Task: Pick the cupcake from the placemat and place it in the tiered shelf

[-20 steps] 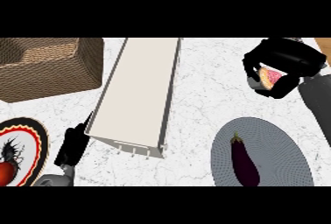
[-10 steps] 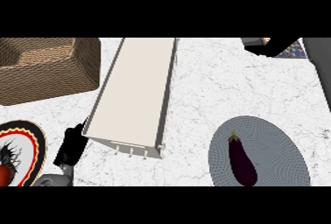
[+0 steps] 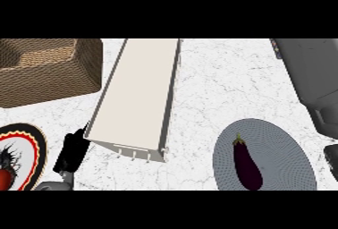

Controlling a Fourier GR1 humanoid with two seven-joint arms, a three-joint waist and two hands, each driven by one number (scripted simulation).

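With the tiered shelf [image 3: 135,96] as reference: left hand [image 3: 70,154] rests at its lower-left corner, fingers straight, pressed together. Right forearm [image 3: 317,85] runs well right of it; its hand and the cupcake aren't visible. Eggplant [image 3: 247,164] lies on placemat [image 3: 287,154], lower right.

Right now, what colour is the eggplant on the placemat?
Dark purple, nearly black, with a green-brown stem; the eggplant shows best in the head view.

right hand out of view | plate [image 3: 26,147] cut by left edge
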